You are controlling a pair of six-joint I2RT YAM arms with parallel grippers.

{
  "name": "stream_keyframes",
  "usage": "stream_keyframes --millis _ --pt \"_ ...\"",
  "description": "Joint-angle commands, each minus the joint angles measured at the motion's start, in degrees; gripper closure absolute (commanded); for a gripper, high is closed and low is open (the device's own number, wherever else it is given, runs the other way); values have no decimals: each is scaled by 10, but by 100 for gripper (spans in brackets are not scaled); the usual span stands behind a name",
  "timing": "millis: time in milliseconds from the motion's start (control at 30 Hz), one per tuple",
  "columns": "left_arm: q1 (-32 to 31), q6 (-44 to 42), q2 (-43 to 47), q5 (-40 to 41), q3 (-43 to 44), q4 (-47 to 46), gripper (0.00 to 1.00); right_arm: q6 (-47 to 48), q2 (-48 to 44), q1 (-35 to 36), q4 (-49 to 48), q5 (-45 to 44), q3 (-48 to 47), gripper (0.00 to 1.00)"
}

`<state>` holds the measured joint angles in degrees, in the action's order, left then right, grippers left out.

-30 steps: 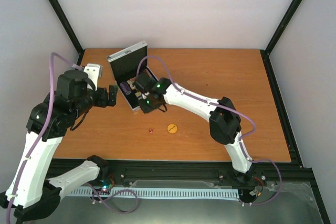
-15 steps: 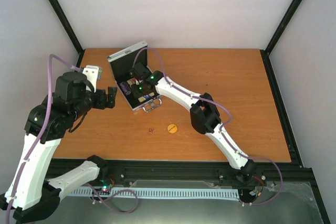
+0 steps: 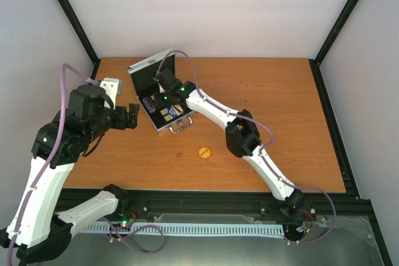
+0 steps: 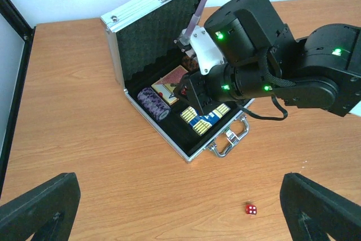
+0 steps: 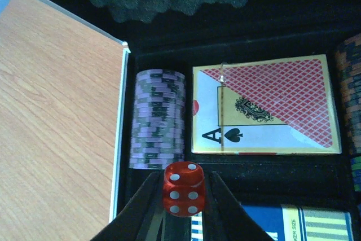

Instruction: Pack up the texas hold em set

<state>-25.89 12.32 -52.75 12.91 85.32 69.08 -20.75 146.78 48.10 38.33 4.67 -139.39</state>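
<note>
The right gripper (image 5: 181, 214), closed on a red die (image 5: 183, 189), has swung over the open case (image 4: 151, 40), upper left of the top view, ready to drop it in. The left gripper (image 3: 132, 115) is wide open, empty.

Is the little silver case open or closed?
Open. The lid of the case stands up, and the purple chip stack and card deck show inside.

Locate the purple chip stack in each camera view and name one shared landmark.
Top external: purple chip stack at the left end of the open case.
Left wrist: centre-left, beside the red-backed deck.
Right wrist: centre, above the red die.
Shared landmark: the case's silver left wall.
</note>
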Motion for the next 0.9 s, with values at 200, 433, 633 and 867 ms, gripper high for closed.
stream_keyframes --millis 200,433,633,867 --pt "0 -14 -7 7 8 6 0 -8 48 -13 -25 1 -29 82" --pt "0 -15 -14 3 4 2 0 -6 58 -23 -9 3 -30 82" --pt "0 -14 -18 0 0 -6 0 6 62 -23 10 2 -27 81" --pt "0 -13 -19 -1 -2 -7 0 12 71 -24 23 5 -28 79"
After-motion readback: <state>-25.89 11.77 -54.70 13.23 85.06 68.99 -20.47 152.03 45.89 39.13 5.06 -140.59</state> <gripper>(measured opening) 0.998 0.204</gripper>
